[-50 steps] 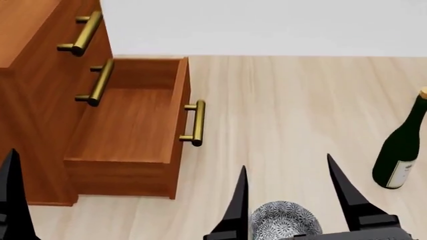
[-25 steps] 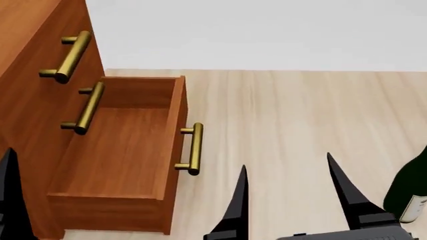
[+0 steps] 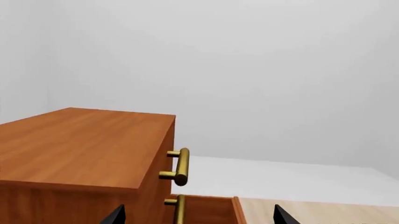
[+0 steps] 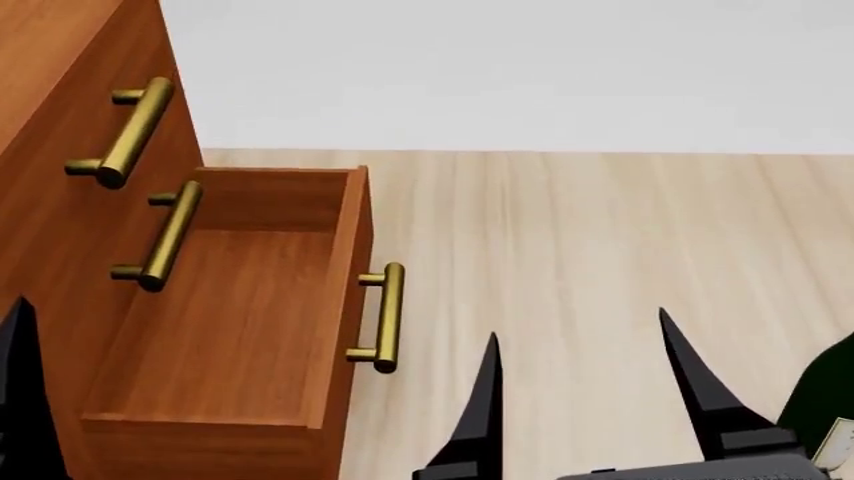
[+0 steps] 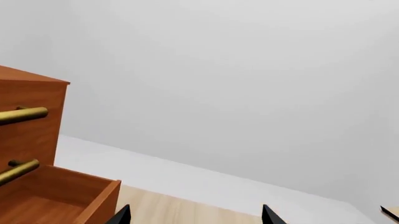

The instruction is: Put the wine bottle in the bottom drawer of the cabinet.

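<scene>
The bottom drawer (image 4: 227,330) stood pulled out at the head view's lower left; that view caught the wine bottle (image 4: 825,405), lower right edge; the right claw (image 4: 581,345) gaped empty; the left claw's (image 3: 196,215) tips parted, empty.

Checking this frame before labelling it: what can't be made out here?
- Wine bottle: head view's right edge cuts it to a dark sliver; neck, cork unseen there.
- Left gripper: head view shows one finger; opening unclear.
- Bottom drawer: near end cut off by the bottom edge.
</scene>
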